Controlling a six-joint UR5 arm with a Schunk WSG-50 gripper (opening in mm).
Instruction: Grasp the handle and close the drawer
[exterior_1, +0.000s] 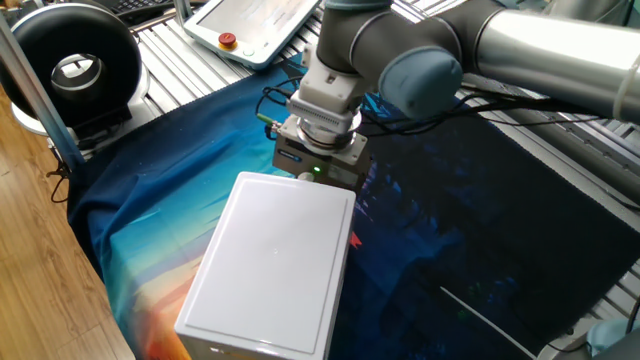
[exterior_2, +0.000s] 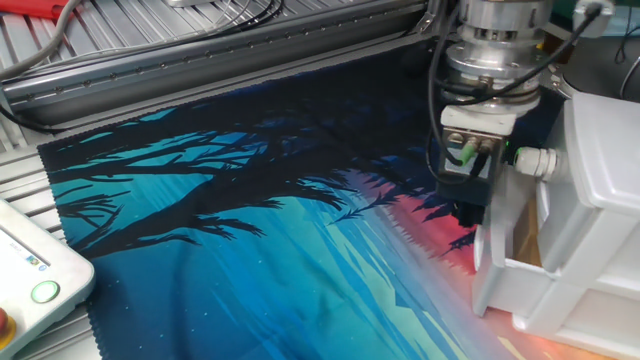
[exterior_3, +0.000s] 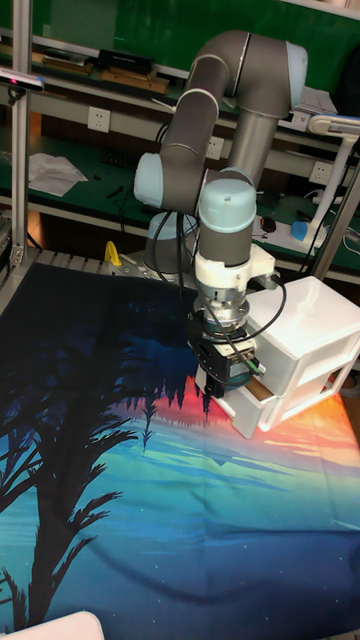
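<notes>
Other fixed view is showing the gripper (exterior_2: 470, 205) sitting beside the handle (exterior_2: 536, 160), jaw state unclear, so pushing could be shoving the whole drawer (exterior_2: 590, 190) along.

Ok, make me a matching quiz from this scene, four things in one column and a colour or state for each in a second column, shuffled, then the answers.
Column one:
1. drawer
2. handle
3. gripper
4. cloth

Column two:
A. pale rounded knob sticking out of the front panel
B. printed with dark trees over blue and orange
C. partly open, a gap behind its front panel
D. pointing down, just in front of the white box

Pairs: 1-C, 2-A, 3-D, 4-B
</notes>
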